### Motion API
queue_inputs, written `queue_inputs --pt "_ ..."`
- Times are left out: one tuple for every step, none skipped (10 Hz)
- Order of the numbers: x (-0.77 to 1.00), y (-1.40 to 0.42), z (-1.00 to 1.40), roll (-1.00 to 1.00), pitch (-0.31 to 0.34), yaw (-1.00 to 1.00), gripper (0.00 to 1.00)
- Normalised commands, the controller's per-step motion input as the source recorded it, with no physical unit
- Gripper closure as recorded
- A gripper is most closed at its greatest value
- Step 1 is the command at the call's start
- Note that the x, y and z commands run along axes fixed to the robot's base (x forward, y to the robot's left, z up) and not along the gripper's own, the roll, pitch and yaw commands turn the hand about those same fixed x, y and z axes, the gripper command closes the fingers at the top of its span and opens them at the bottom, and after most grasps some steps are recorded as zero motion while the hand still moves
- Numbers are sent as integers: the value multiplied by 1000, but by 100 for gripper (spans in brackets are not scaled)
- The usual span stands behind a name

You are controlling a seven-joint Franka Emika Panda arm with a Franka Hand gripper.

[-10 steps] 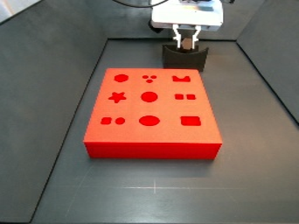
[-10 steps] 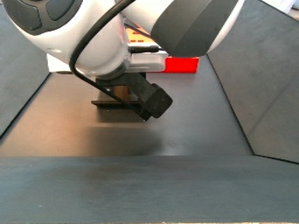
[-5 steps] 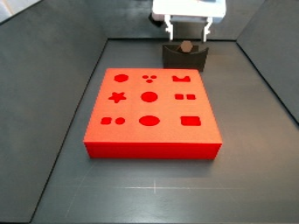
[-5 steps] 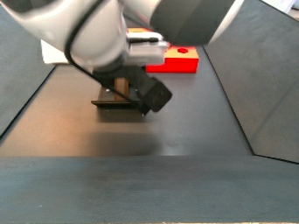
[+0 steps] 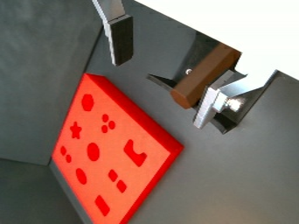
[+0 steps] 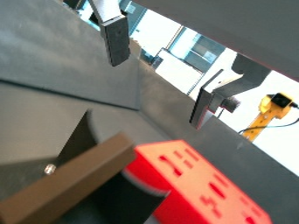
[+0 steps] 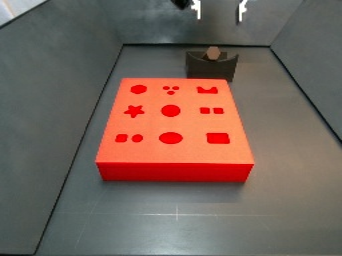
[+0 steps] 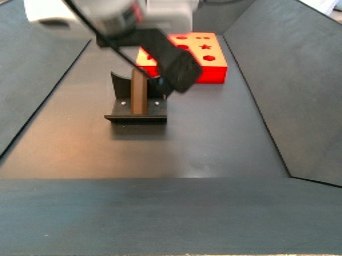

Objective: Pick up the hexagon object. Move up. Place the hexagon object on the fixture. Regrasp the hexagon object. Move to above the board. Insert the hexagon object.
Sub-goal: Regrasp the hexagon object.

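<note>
You are looking at a dark grey floor (image 7: 174, 215), shut in by sloping grey walls (image 7: 54, 90) at nine and three o'clock. In a wrist view, past the spread-open gripper (image 6: 156, 92) raised high over that floor, you see bright windows (image 6: 193, 48) and a yellow machine (image 6: 272, 105).

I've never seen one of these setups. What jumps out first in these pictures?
The big red board, dotted with shaped cut-outs, fills the middle of the dark floor. Behind it a brown peg lies slanted in the small dark fixture. The gripper hangs open and empty just above, at the picture's top edge.
</note>
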Motion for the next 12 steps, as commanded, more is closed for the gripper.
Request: queue_inputs --pt "-33 4 292 52 78 -1 0" --pt "-110 -832 784 1000 57 11 0" --pt "-93 -805 719 1000 56 10 0" --pt "-108 -648 563 1000 43 9 0" --pt "-115 -498 381 1000 35 8 0" --pt "-86 -292 119 1000 29 7 0" --pt "-61 -183 52 1000 28 7 0" --pt "-35 -45 50 1000 28 7 0" --pt "-30 -41 32 1000 27 7 0" --pt "-34 -42 20 1000 23 7 0" --pt "-44 -35 18 1000 18 7 0" --pt "-51 -29 12 1000 11 8 0"
